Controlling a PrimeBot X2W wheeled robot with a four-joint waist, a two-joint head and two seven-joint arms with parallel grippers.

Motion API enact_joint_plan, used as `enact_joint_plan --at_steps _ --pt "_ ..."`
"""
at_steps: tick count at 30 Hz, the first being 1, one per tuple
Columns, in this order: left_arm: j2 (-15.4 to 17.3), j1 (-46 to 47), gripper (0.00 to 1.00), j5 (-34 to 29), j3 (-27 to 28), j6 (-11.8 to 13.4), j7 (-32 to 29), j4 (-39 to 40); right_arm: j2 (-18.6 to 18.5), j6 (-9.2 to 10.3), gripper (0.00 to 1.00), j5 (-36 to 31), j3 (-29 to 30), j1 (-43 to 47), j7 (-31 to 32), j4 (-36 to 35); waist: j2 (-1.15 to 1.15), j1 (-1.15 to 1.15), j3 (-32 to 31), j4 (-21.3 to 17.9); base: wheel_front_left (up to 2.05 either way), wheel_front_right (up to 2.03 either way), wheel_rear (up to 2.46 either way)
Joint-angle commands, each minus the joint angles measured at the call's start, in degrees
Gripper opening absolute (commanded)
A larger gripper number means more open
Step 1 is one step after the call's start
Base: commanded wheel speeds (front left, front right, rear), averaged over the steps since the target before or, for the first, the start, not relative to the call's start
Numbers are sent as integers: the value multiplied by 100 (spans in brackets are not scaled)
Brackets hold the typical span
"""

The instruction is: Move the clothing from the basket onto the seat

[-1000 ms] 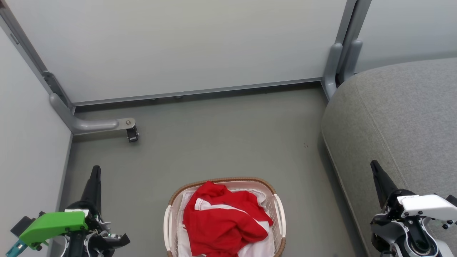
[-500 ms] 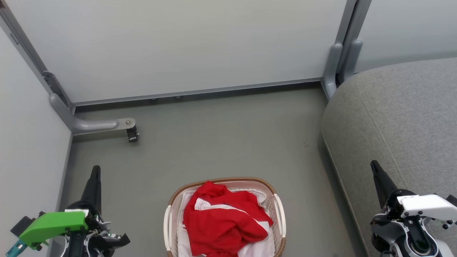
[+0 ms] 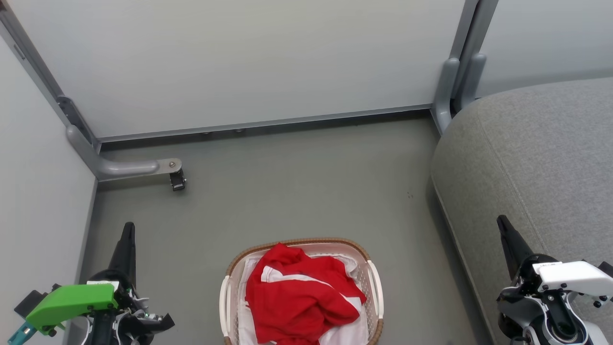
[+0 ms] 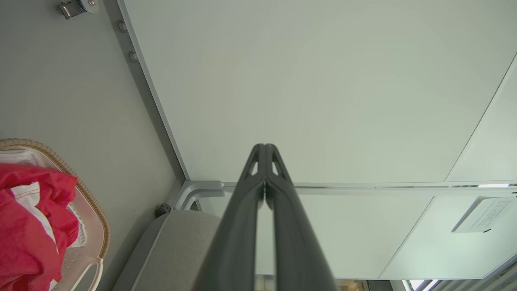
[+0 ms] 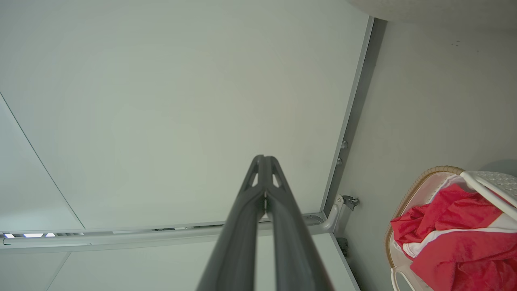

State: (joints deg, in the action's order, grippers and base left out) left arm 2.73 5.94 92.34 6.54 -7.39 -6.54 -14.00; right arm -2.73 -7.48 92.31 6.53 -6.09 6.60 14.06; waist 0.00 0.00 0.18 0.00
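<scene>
- Left tool (image 3: pixel 128 229), right tool (image 3: pixel 503 223): fingers pressed together, grasping nothing; both well apart from the basket (image 3: pixel 297 241);
- Red clothing (image 3: pixel 299 297): heaped inside the basket, unmoved since the earlier views; visible grey seat (image 3: pixel 536 153) carries none; transfer judged not begun.

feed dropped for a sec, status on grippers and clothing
Left gripper shut, empty. Right gripper shut, empty. Clothing heaped in basket, seat on robot's right. Nothing seen between basket and seat.
</scene>
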Motion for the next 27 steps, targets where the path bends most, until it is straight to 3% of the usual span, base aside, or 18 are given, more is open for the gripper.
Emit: enact_joint_plan --at_steps 1,21,22,27 --pt "35 70 0 13 5 -30 -11 5 -36 -3 0 17 3 -30 -2 -18 0 0 0 0 0 0 0" --pt "35 70 0 12 5 -30 -11 5 -36 -3 0 17 3 -30 -2 -18 0 0 0 0 0 0 0" --pt "-1 0 100 -1 -1 1 1 -1 0 0 100 -1 -2 1 -2 2 0 0 0 0 0 0 0" --pt "-39 -158 100 -18 -59 12 34 -204 64 0 100 -13 -38 172 -29 198 0 0 0 0 0 0 0"
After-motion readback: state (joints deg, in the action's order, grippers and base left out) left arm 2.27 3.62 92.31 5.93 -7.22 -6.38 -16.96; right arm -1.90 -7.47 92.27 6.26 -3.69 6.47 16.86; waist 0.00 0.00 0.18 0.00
